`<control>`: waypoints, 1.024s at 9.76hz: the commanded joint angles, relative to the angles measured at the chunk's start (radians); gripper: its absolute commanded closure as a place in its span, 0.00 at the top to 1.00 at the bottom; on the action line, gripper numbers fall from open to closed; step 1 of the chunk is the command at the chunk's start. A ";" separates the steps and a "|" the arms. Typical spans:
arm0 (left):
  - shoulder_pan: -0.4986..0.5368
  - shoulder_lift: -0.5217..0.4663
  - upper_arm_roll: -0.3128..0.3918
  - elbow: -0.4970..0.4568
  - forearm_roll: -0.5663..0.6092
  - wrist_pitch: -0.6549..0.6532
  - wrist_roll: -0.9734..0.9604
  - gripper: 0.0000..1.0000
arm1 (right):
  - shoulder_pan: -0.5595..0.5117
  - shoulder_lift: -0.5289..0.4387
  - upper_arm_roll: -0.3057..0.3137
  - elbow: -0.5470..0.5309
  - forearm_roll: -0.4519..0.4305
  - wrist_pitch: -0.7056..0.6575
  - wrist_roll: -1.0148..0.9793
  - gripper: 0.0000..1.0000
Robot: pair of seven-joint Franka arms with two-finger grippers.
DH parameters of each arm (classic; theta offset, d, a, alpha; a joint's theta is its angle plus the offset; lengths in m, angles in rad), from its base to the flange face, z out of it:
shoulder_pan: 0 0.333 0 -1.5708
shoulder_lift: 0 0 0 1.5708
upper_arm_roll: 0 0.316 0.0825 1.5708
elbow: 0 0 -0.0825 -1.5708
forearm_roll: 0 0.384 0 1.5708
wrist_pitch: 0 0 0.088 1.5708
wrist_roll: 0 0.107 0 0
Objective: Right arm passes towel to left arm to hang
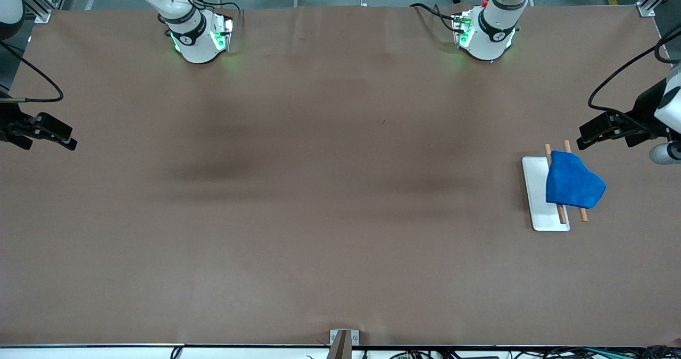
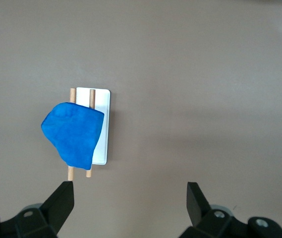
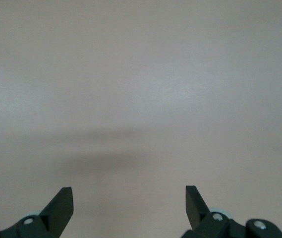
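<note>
Both grippers, left (image 1: 585, 135) and right (image 1: 66, 138), spread and empty; towel (image 1: 573, 181) hiding the middle of the rack's (image 1: 542, 218) rods.

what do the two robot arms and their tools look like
Both arms are white with black bands and green-lit bases; the left arm has a small red knob at its base, the right arm none. Black cables trail from each. The left tool and right tool are black, two-fingered.

The towel (image 1: 573, 183) hangs draped over the two rods (image 1: 583, 215) of a rack whose base plate (image 1: 537, 199) lies on the desk (image 1: 319, 199) toward the left arm's end, with the left gripper (image 1: 585, 136) in the air just beside that rack.
</note>
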 commanded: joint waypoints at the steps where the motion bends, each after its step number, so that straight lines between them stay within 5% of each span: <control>1: -0.129 -0.091 0.142 -0.033 0.008 -0.023 0.025 1.00 | -0.005 0.009 0.003 0.035 -0.017 -0.037 -0.003 1.00; 2: -0.262 -0.123 0.301 -0.048 -0.011 -0.036 0.028 1.00 | 0.001 0.009 0.003 0.029 -0.018 -0.037 -0.001 1.00; 5: -0.493 -0.250 0.563 -0.218 -0.110 -0.036 0.033 1.00 | 0.001 0.009 0.003 0.028 -0.018 -0.037 0.005 1.00; 7: -0.520 -0.336 0.602 -0.336 -0.132 -0.027 0.054 1.00 | 0.001 0.009 0.003 0.025 -0.018 -0.039 0.005 1.00; 10: -0.518 -0.348 0.621 -0.329 -0.132 -0.036 0.100 1.00 | 0.000 0.007 0.003 0.019 -0.018 -0.039 0.006 1.00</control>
